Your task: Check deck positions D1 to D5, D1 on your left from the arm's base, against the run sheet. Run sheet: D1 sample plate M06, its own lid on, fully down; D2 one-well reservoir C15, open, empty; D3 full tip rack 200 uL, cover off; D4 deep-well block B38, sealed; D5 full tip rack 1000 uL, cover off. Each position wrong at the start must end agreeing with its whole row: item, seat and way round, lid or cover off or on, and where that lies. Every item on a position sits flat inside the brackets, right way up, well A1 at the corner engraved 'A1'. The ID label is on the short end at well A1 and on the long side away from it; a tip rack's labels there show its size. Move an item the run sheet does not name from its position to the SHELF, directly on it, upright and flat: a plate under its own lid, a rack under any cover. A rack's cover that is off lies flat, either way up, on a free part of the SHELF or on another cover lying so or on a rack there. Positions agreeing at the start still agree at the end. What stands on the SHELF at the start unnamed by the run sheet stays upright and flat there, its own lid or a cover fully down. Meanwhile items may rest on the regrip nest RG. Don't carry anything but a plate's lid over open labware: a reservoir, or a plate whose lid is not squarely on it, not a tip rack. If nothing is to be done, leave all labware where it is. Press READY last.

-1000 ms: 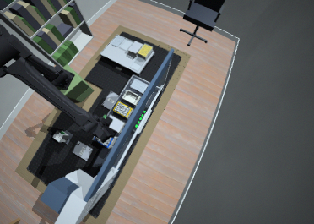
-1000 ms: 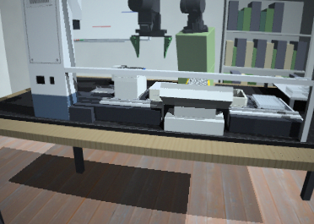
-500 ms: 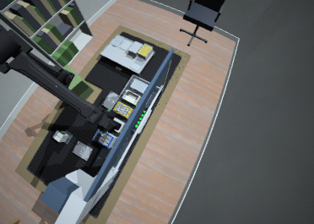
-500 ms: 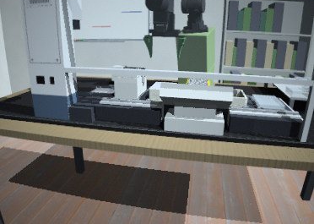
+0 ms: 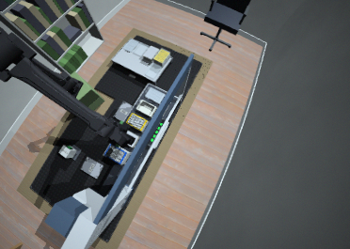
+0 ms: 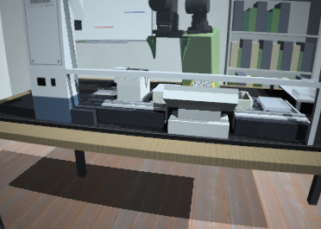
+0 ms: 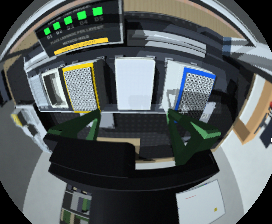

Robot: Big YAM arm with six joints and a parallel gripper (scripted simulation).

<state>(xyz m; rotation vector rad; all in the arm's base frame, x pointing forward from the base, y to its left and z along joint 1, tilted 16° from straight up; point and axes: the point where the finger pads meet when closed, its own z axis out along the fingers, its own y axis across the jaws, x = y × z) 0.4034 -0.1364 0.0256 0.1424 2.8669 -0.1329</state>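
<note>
My gripper (image 6: 168, 45) is open and empty, its green fingers hanging well above the deck. In the wrist view the gripper (image 7: 132, 132) is centred over a white deep-well block (image 7: 135, 83), with a yellow-framed tip rack (image 7: 80, 90) on one side and a blue-framed tip rack (image 7: 195, 90) on the other. From above, the row along the blue rail holds a pale plate (image 5: 155, 95), a reservoir (image 5: 146, 107), the yellow rack (image 5: 136, 121), the white block (image 5: 134, 135) and the blue rack (image 5: 116, 153). I cannot read any labels.
The shelf (image 5: 141, 58) at the far end carries several items, one a yellow rack (image 5: 161, 56). A panel with green lights (image 7: 76, 23) sits on the rail. Three small fixtures (image 5: 70, 151) (image 5: 92, 166) lie on the arm's side. A white tower (image 6: 47, 52) stands at the deck end.
</note>
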